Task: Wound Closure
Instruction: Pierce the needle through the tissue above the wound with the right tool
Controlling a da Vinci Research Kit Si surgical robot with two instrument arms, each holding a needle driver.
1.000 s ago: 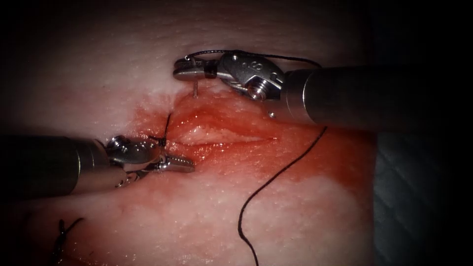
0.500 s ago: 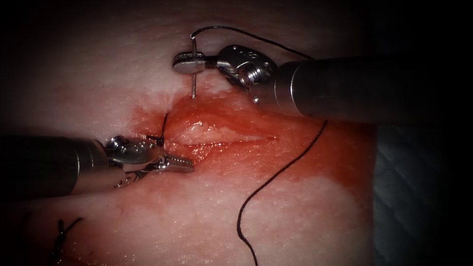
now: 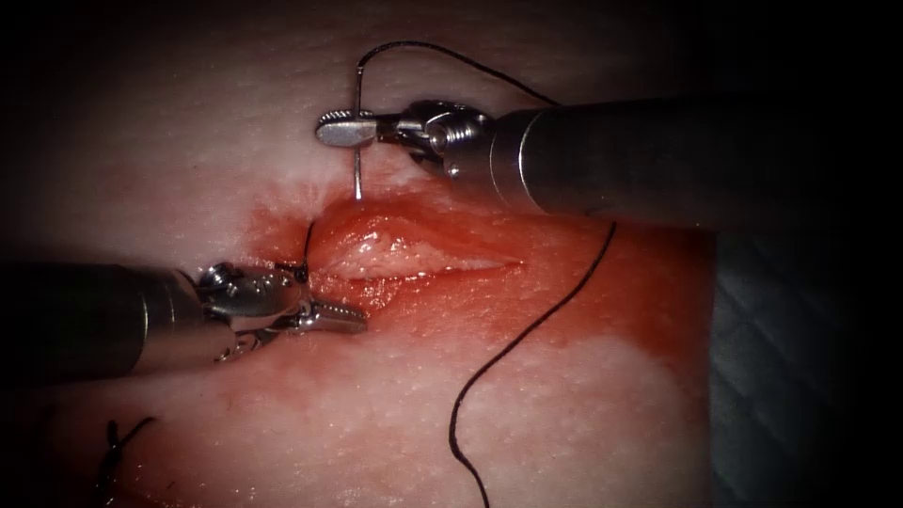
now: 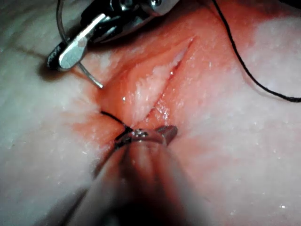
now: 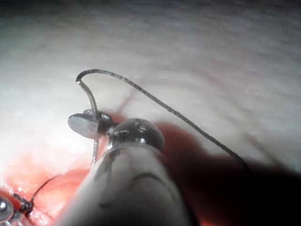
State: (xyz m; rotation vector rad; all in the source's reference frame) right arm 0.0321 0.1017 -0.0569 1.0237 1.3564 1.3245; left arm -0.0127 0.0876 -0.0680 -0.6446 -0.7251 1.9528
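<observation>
Right tool [image 3: 340, 129] clamps thin curved steel needle [image 3: 358, 160] mid-curve; rotated since earlier, tip now in wet pink tissue [image 3: 583, 414] above cut [image 3: 414, 268]. Left tool [image 3: 339, 318] closed, empty. Black thread [image 3: 527, 329] trails.

1. A dark grey surface [image 3: 800, 376] lay along the right edge of the endoscope view, just beside the tissue [image 3: 564, 433], faint lines crossing it.
2. Red fluid [image 3: 602, 282] sat wet and glistening on the tissue, reaching farther to the right than to the left.
3. Away from that stain, above and below it, the fluid thinned out to pale surface.
</observation>
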